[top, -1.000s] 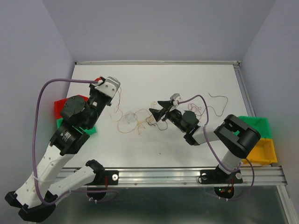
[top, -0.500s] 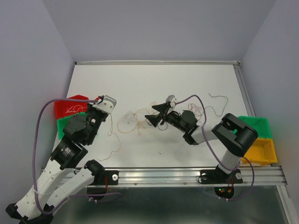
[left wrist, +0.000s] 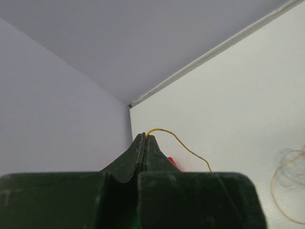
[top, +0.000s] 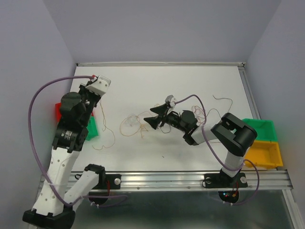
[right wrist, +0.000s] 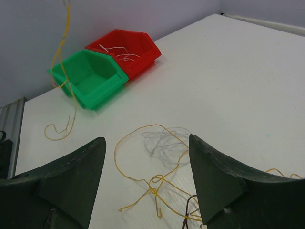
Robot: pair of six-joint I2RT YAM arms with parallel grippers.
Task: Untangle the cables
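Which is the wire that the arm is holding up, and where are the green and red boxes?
yellow wire (left wrist: pixel 162 130), left wrist view, the arch just past where it is pinched.
green bin (right wrist: pixel 108 93), right wrist view, its near outer wall.
red bin (right wrist: pixel 143 61), right wrist view, its outer side wall.

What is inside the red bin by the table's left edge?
A few pale thin wires lie in the red bin. Its corner behind the green bin is hidden by that bin's rim.

Yellow cable (left wrist: pixel 178 143) in closed end effector (left wrist: pixel 144 138)
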